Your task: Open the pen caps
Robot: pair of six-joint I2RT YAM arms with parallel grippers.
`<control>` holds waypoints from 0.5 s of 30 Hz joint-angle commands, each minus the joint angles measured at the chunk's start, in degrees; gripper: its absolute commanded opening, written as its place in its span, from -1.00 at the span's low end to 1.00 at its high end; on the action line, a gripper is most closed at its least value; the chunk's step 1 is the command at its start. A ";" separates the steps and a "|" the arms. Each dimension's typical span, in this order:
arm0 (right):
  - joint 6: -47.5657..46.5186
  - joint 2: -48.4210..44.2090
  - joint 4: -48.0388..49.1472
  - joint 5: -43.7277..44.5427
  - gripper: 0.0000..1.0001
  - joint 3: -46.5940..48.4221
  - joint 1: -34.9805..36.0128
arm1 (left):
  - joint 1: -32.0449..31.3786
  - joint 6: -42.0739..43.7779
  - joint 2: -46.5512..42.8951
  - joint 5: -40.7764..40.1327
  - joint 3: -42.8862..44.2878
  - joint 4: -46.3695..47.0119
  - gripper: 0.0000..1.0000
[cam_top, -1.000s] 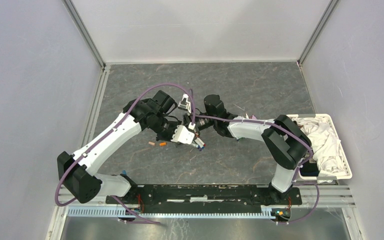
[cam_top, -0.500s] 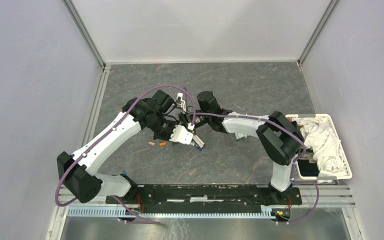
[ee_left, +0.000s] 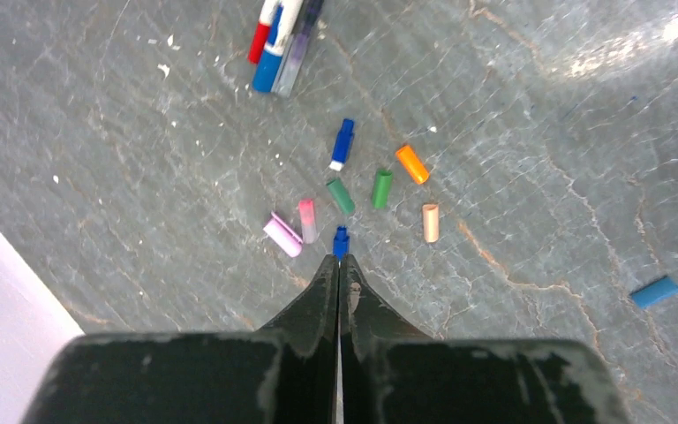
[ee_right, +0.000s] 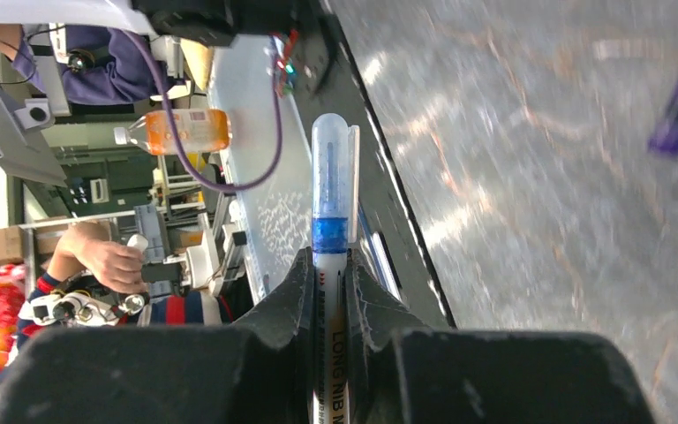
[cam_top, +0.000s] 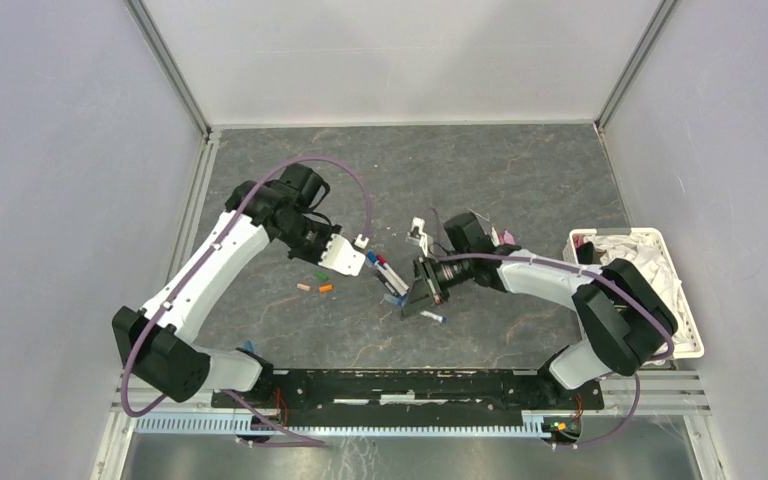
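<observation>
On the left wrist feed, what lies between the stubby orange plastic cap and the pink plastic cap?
Two stubby green plastic caps, a lighter one and a darker one, lying apart; the left wrist view shows them.

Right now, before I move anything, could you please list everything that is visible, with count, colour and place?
caps: about nine; three blue, two green, orange, pink, purple, beige; loose, left of centre.
pens lying: three side by side; two white with red and blue ends, one dark purple with a clear end; beside the caps.
held pen: one; white, clear blue cap on; in the right pincer.
basket: one; white; right edge.
cloth: one; white; in the basket.
table: one; grey, marbled; under everything.
left pincer: one; black; shut, over the caps.
right pincer: one; black; shut on the held pen.
</observation>
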 commanded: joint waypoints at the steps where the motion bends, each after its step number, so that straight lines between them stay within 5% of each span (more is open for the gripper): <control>1: -1.80 1.61 1.08 -3.73 -1.00 9.30 0.70 | -5.97 -9.24 -2.62 2.47 -0.12 0.38 -0.71; 3: 1.29 2.54 5.84 -5.06 -1.00 10.86 1.65 | -7.97 -13.13 -3.31 4.35 -0.92 2.05 -0.11; 8: 11.92 4.86 20.38 -6.85 -1.00 11.91 4.21 | -8.65 -17.29 -3.77 9.32 -2.01 5.06 0.63; 15: 22.60 8.86 34.32 -7.90 -1.00 13.88 6.95 | -10.08 -17.21 -3.68 11.71 -3.76 6.50 0.59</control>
